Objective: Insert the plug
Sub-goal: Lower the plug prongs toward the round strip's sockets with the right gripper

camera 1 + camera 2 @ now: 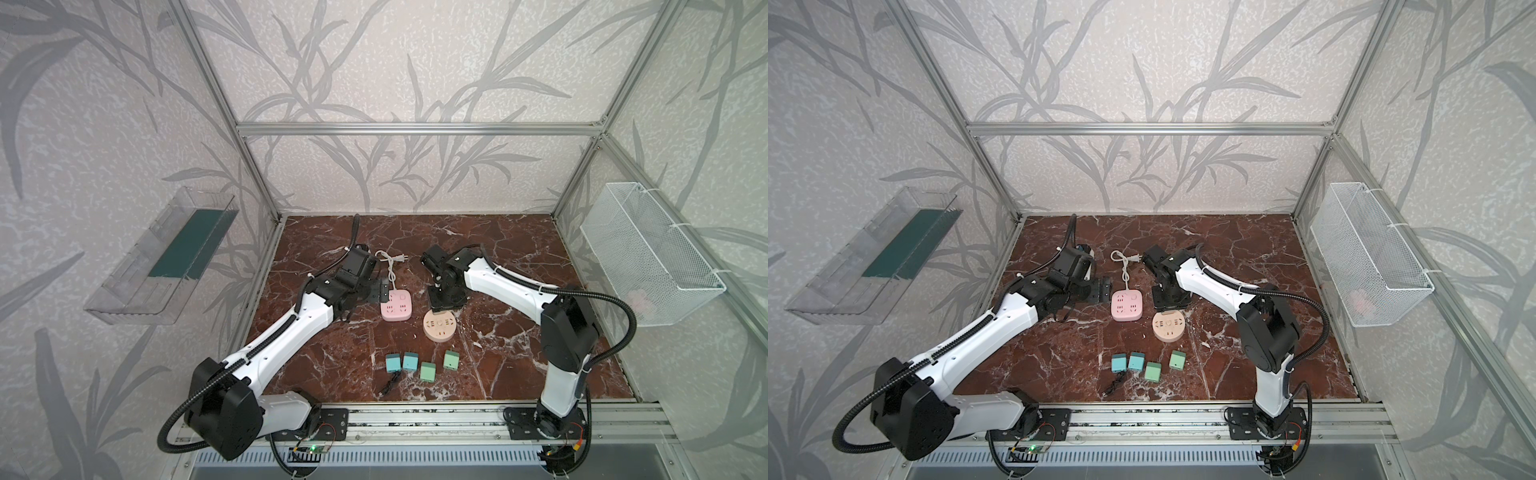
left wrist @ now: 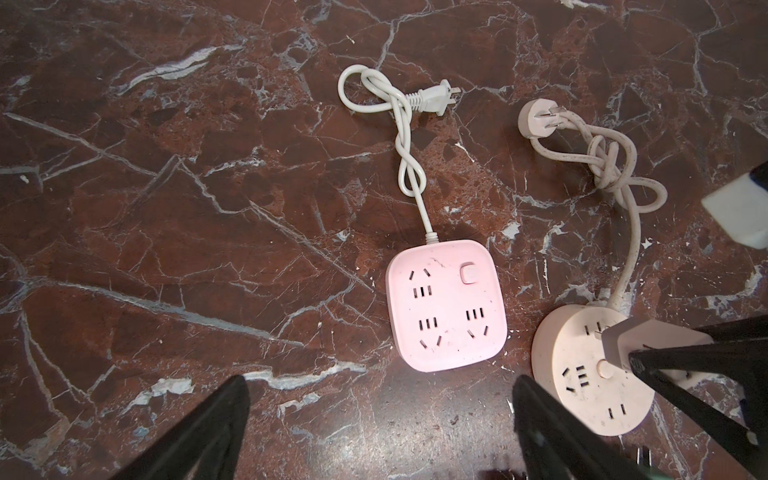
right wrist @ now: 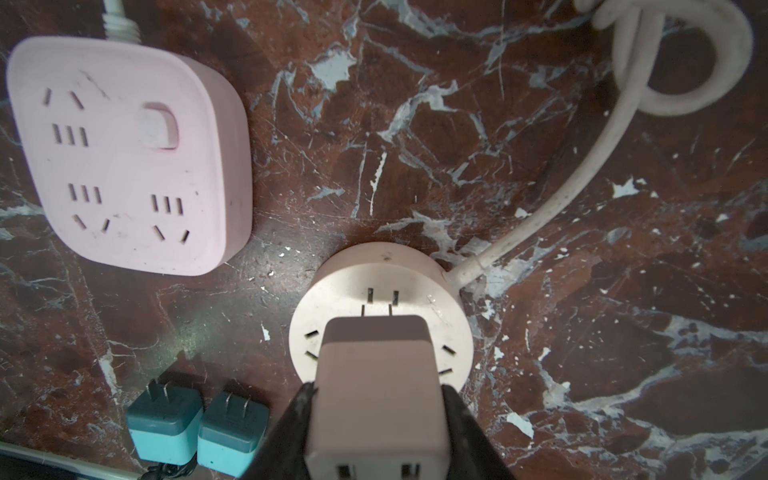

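Right gripper clamped on plug; prongs at round socket slots, unseated. Insertion remains. Left gripper apart, empty.

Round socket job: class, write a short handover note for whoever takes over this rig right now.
Left pincer: open, empty, over the table beside the square socket.
Right pincer: shut on the pink plug, just above the round socket.
Things: both sockets lie flat mid-table; four spare plugs sit nearer the front.
Done: plug gripped and brought over a two-slot outlet.
Left: the prongs are not yet in; line them up, press down, release.
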{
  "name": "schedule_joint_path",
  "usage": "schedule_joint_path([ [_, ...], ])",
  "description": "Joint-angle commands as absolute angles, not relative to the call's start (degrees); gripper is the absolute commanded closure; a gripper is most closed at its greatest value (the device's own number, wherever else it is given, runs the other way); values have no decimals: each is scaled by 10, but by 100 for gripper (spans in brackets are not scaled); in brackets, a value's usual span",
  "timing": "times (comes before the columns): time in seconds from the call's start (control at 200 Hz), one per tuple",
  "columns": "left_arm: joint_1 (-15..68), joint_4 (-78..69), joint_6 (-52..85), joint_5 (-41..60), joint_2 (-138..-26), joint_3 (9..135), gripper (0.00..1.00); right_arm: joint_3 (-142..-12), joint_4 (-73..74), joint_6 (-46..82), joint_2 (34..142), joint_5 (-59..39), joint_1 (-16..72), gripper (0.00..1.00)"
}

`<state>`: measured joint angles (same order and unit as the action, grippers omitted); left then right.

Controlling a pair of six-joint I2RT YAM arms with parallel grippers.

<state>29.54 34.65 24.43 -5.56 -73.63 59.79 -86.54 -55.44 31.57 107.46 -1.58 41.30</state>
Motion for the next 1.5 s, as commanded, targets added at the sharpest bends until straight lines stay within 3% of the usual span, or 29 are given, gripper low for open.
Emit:
schedule_joint_path([
  [0.0, 294, 344, 243, -50, -736, 592, 3, -885, -586, 308, 1086, -19, 412, 100],
  [1.135, 294, 337, 246, -49, -739, 587, 3, -883, -565, 301, 1123, -43, 398, 100],
  [1.495, 294, 343, 244, -53, -741, 591, 3, -938, -617, 282, 1161, -37, 398, 100],
])
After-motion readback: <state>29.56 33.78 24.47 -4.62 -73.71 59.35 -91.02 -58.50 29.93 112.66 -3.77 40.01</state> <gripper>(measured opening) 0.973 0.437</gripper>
